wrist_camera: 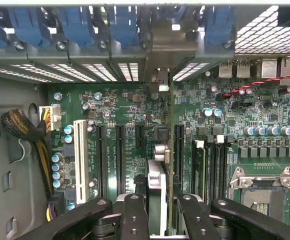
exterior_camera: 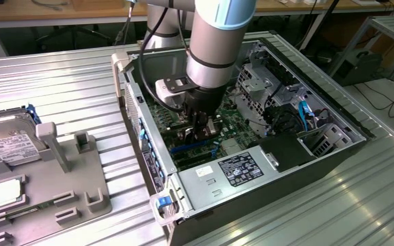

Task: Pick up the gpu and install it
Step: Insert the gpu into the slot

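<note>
Subject item: the gpu [wrist_camera: 171,150] is inside the open computer case [exterior_camera: 252,202], standing on edge over the motherboard [wrist_camera: 125,100]. In the wrist view it shows as a thin green line.

Orientation: the card's long axis runs parallel to the black expansion slots [wrist_camera: 119,155]. Its grey metal bracket [wrist_camera: 160,47] points at the case's rear wall and meets the row of vented slot covers below the blue retainer clips [wrist_camera: 125,25]. The lower edge lines up with a black slot. Whether it is fully seated cannot be told.

Grip: the gripper [wrist_camera: 161,205] reaches straight down into the case. Its black fingers [wrist_camera: 135,215] stand on either side of the card, clamped on its faces partway along its length.

Case contents: motherboard, a white slot [wrist_camera: 78,155], a CPU socket [wrist_camera: 262,192], a sleeved cable bundle [wrist_camera: 20,127], a labelled power supply [exterior_camera: 231,171] and a metal drive cage [exterior_camera: 258,84].

Surroundings: the case lies on its side on a ribbed metal table [exterior_camera: 67,87]. On the exterior view's left, well apart from the case, a grey fixture tray [exterior_camera: 87,200] holds a hard drive [exterior_camera: 8,138] and a square CPU chip [exterior_camera: 5,192].
</note>
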Controlling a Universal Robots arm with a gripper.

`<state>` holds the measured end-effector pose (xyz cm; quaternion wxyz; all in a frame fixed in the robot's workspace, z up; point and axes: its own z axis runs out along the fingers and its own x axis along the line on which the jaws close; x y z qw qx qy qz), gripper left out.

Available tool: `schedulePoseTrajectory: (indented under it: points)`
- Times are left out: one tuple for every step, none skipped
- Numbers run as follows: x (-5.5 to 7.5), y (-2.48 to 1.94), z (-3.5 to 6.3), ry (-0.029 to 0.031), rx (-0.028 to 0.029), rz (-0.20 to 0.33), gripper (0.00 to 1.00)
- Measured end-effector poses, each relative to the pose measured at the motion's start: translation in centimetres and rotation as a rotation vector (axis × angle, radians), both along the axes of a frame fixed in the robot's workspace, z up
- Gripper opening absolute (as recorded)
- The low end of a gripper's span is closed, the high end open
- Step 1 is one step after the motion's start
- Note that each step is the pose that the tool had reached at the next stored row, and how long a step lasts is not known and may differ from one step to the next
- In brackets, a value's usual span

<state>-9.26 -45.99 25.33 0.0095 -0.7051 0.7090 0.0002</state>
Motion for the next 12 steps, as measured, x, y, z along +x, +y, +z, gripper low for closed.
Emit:
schedulePoseTrajectory:
  points:
    - [-0.01, 0.00, -0.08, 0.0000, 0.0000, 0.000, 0.28]
    - [-0.01, 0.00, -0.14, 0.0000, 0.0000, 0.000, 0.28]
    - [-0.02, 0.00, -0.21, 0.0000, 0.0001, 0.000, 0.28]
    - [-0.02, 0.00, -0.27, 0.0001, -0.0002, 0.000, 0.28]
    - [-0.02, 0.00, -0.28, 0.0002, -0.0003, 0.000, 0.28]
    - [-0.02, 0.00, -0.29, 0.0000, 0.0000, 0.000, 0.28]
    - [-0.02, 0.00, -0.30, 0.0000, 0.0001, 0.000, 0.28]
    - [-0.02, 0.00, -0.30, 0.0000, 0.0001, 0.000, 0.28]
    - [-0.02, 0.00, -0.30, 0.0000, 0.0001, 0.000, 0.28]
    - [-0.03, 0.04, -0.31, -0.0002, 0.0003, 0.000, 0.28]
    - [-0.04, 0.09, -0.30, -0.0002, 0.0002, 0.001, 0.28]
    - [-0.03, 0.12, -0.30, 0.0000, 0.0000, 0.003, 0.28]
